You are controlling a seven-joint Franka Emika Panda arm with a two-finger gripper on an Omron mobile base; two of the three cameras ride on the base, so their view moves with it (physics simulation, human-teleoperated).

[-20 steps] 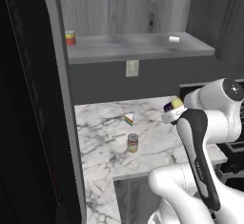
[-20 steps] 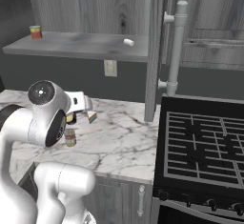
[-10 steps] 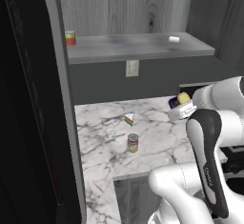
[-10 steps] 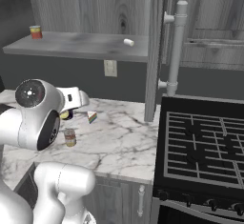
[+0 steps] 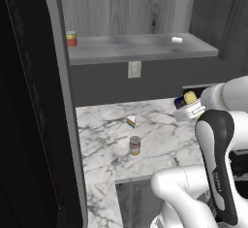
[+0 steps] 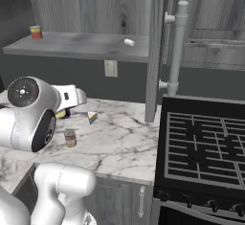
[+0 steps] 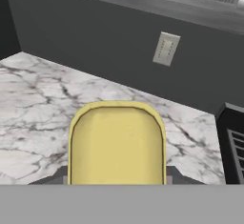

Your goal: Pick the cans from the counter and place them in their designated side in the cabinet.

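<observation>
My gripper [image 5: 188, 107] is shut on the boxy dark blue can [image 5: 186, 99], held above the right part of the marble counter [image 5: 160, 135]. Its yellow top [image 7: 116, 144] faces the hand camera between the two dark fingertips [image 7: 174, 175]. In the right base view a sliver of this can [image 6: 61, 114] peeks out beside the arm. The round can [image 5: 135, 145] with the yellow-green-red label stands upright on the counter [image 6: 119, 142], left of and below the gripper, also seen as the round can [image 6: 71, 138]. The cabinet's grey shelf board [image 5: 140, 50] runs above, shelf board [image 6: 81, 47].
A rainbow wedge [image 5: 131, 121] lies behind the round can. A short red-and-yellow can [image 5: 71, 38] stands at the shelf's left; a small white piece [image 5: 177, 40] lies at its right. A wall outlet [image 7: 166, 48] is below the shelf. The black stove [image 6: 206, 147] borders the counter's right.
The gripper with the boxy can has moved a little up and to the right over the counter, and the arm's elbow has swung round. The round can has not moved.
</observation>
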